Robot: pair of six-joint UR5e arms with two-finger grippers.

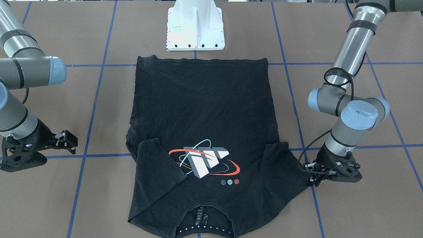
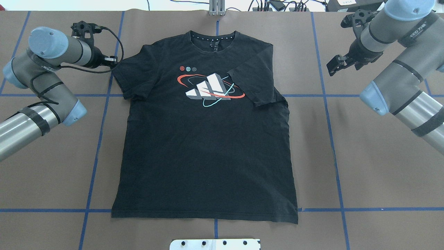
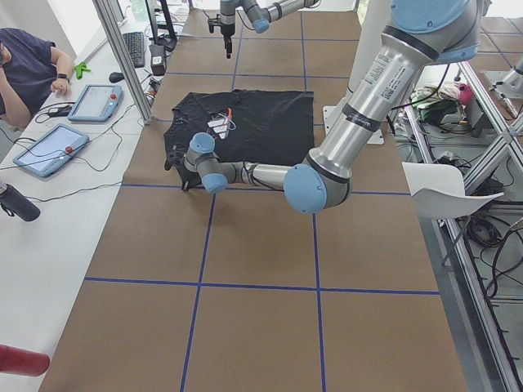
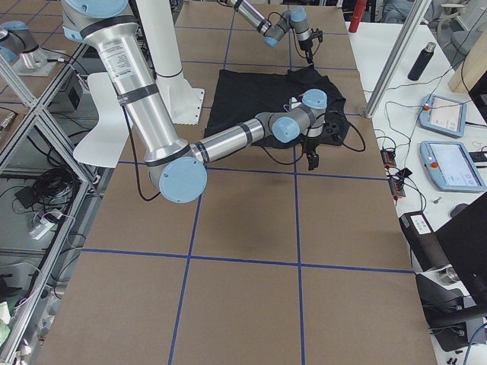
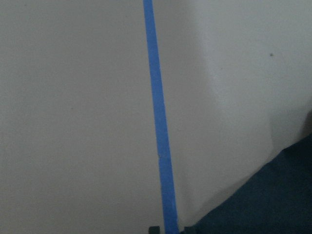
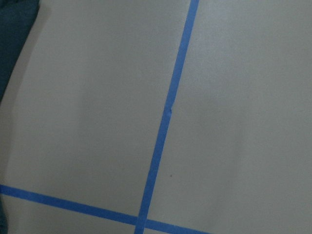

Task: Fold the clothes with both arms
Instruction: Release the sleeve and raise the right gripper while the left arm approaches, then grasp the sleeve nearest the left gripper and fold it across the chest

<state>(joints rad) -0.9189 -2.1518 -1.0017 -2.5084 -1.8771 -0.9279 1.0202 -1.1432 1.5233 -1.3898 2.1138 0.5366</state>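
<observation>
The black T-shirt (image 2: 204,149) lies flat on the brown table, logo (image 2: 208,88) up and collar at the far side. The sleeve on my right (image 2: 253,86) is folded in over the logo's edge. The other sleeve (image 2: 126,76) lies spread out. My left gripper (image 1: 311,173) is low at that sleeve's outer edge; its fingers are nearly closed. The left wrist view shows only the table and a corner of the shirt (image 5: 273,195). My right gripper (image 1: 68,142) is open and empty, off the shirt beside the folded sleeve.
The white pedestal base (image 1: 195,28) stands just behind the shirt's hem. Blue tape lines (image 2: 97,146) mark a grid on the table. An operators' bench with tablets (image 3: 94,102) and a seated person (image 3: 29,65) lies beyond the table's far edge.
</observation>
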